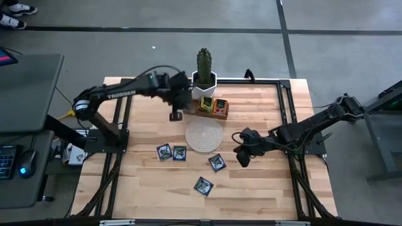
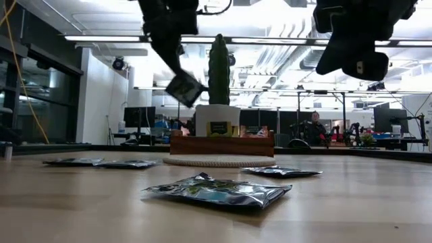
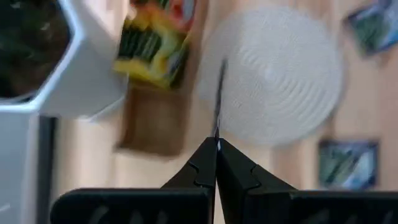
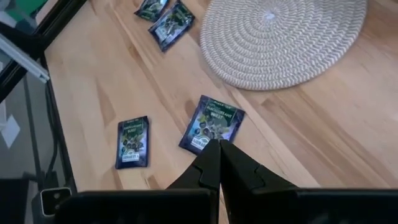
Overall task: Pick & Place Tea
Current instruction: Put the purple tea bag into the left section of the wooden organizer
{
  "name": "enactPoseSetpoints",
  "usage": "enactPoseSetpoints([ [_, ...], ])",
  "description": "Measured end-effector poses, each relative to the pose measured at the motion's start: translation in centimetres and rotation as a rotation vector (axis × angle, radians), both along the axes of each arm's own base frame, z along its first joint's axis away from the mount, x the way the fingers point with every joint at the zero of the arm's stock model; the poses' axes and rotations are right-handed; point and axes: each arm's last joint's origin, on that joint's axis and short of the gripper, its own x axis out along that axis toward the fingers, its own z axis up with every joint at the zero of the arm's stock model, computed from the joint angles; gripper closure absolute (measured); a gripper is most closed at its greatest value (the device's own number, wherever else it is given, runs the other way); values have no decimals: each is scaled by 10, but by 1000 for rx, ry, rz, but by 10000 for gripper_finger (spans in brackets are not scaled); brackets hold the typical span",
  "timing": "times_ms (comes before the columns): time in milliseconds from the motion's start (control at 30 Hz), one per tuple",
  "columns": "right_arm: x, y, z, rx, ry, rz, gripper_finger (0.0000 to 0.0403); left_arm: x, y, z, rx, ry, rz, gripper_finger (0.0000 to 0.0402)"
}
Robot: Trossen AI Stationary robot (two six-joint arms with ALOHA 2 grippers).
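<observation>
Dark sachet [image 2: 217,190] nearest, left claw [image 3: 216,146] clamping sachet edge-on, right claw [image 4: 219,149] together.

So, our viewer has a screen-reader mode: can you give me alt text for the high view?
Seen from above, the left gripper holds a tea sachet above the wooden table, near a tray and cactus pot. Four dark blue sachets lie around a round woven mat; the right gripper hovers, shut, beside one.
</observation>
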Motion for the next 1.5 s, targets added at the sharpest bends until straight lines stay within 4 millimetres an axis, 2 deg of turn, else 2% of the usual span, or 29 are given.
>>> enactPoseSetpoints([
  [67, -1, 1, 0, 2, 0, -17, 403, 0, 8, 7, 42, 86, -33, 401],
  [133, -2, 2, -1, -1, 1, -33, 403, 10, 14, 12, 99, 114, -62, 401],
  [300, -3, 4, 0, -3, -9, -71, 402, 33, 25, 7, 174, 249, -130, 401],
  [500, -3, 4, -1, -4, -13, -94, 402, 58, 29, -15, 219, 375, -176, 401],
  [667, -3, 3, 0, -9, -20, -117, 402, 69, 32, -30, 245, 430, -197, 401],
  [1033, -3, 2, 0, -21, -26, -133, 402, 81, 38, -61, 294, 549, -214, 401],
  [1500, -3, 2, 0, -30, -31, -143, 402, 85, 39, -63, 280, 512, -215, 401],
])
